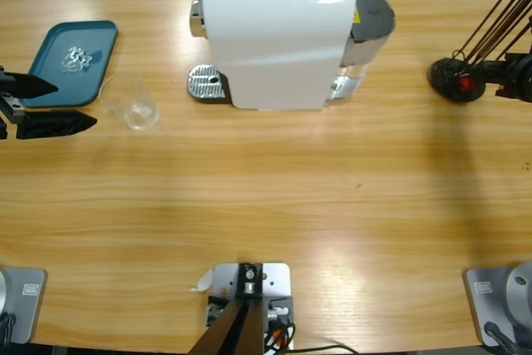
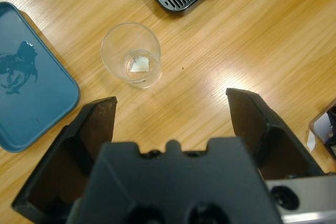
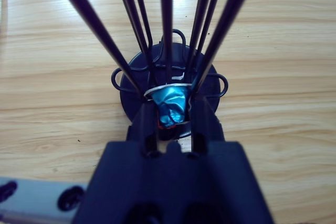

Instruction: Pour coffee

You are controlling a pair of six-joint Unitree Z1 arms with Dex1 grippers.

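Left tool (image 2: 170, 111) hangs wide open and empty over the bench (image 2: 252, 40), the clear glass (image 2: 131, 54) just ahead of it holding no coffee, only a small pale patch at its base. Right tool (image 3: 173, 124) has its 2 jaws nearly closed on a blue capsule (image 3: 172, 104) low among the rack (image 3: 170, 85) wires — pulling crookedly could snag a wire and tip the rack, I judge.

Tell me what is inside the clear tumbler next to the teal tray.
The tumbler holds almost nothing: only a small pale patch shows at its base, possibly a trace of liquid or a reflection. No coffee layer is evident. Nothing covers it.
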